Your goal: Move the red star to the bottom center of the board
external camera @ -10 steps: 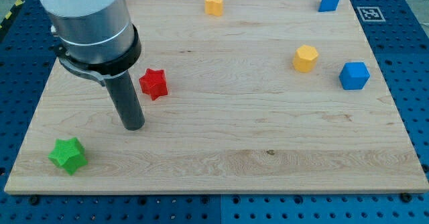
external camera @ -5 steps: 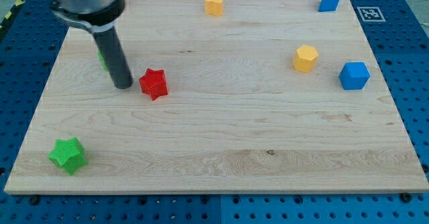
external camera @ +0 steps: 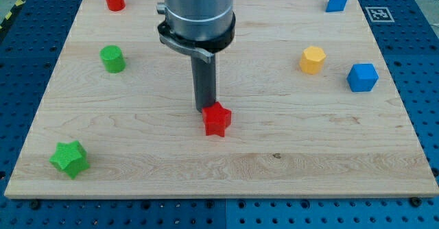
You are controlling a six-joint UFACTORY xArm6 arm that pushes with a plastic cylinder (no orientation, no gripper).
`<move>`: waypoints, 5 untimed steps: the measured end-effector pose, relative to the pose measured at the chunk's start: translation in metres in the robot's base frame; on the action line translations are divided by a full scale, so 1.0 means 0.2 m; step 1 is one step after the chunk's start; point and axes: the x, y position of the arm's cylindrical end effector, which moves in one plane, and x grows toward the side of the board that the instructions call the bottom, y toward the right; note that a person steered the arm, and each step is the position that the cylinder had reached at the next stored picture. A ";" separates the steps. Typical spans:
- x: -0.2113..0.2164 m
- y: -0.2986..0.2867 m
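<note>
My tip (external camera: pixel 207 110) touches the top-left edge of the small red plastic star (external camera: pixel 217 119), near the middle of the pale wooden desk (external camera: pixel 274 153), with no fingers to hold it, so an off-centre push may spin it sideways

My arm's body (external camera: pixel 197 13) hides the board's (external camera: pixel 274 160) top-middle (upper part cropped).

Single camera, raised beyond board (external camera: pixel 226 177) bottom edge, angled down; whole board framed, moderately near.
</note>
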 end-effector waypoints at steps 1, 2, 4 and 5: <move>0.11 0.06; 0.19 0.21; 0.26 0.48; 0.11 0.69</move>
